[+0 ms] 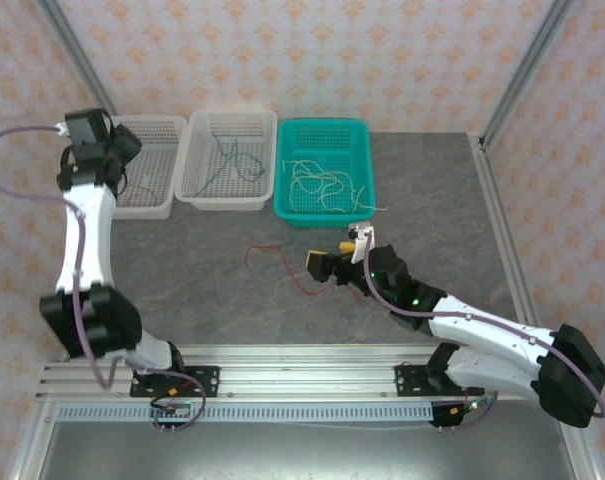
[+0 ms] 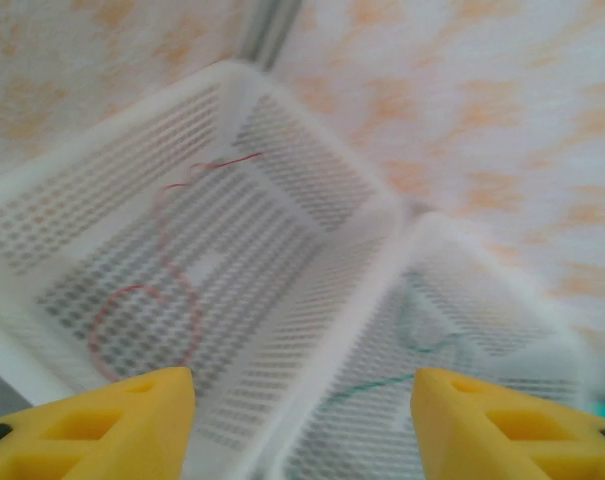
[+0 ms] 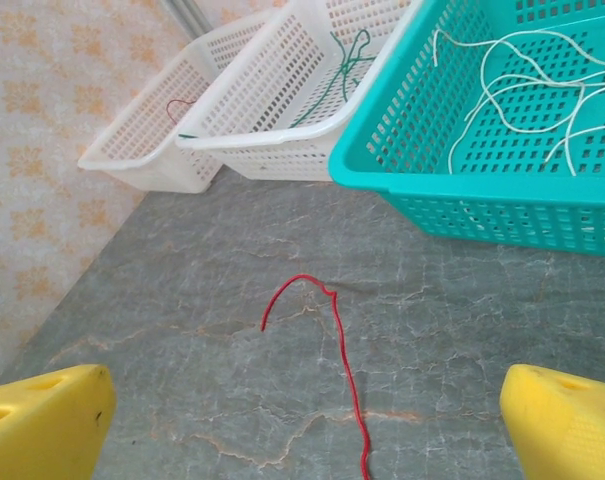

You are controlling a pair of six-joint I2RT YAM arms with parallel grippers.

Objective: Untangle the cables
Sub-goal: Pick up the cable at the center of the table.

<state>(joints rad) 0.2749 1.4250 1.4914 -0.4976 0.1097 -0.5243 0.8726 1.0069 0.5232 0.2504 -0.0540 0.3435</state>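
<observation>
A: Far left first. What's the left gripper (image 2: 302,415) doing?

B: It hovers above the left white basket (image 1: 142,207), jaws part open with nothing between them. One red cable (image 2: 142,286) is looped on that basket's floor.

A: Next basket along?

B: The middle white basket (image 1: 227,203) holds green cables (image 1: 227,160), a few loose strands. Just right of it, the teal basket (image 1: 322,215) holds cream-white cables (image 1: 327,185), several of them overlapping.

A: So it's one colour per basket. Anything outside them?

B: One loose red cable (image 3: 347,365) lies on the grey table (image 1: 182,290), in front of the baskets and apart from them.

A: How does it lie from the right gripper (image 3: 307,425)?

B: Straight ahead. In the right wrist view its near end runs down between the two yellow fingers. Its long axis points away from the gripper toward the baskets, and the far end hooks over to the left. The jaws are open and hold nothing.

A: Which arm is nearer?

B: The right, plainly. The left is well apart, up at the baskets. I'd still judge the pick goes to the left arm, pinching at the hooked far end. By colour, the left basket looks like where it belongs.
</observation>
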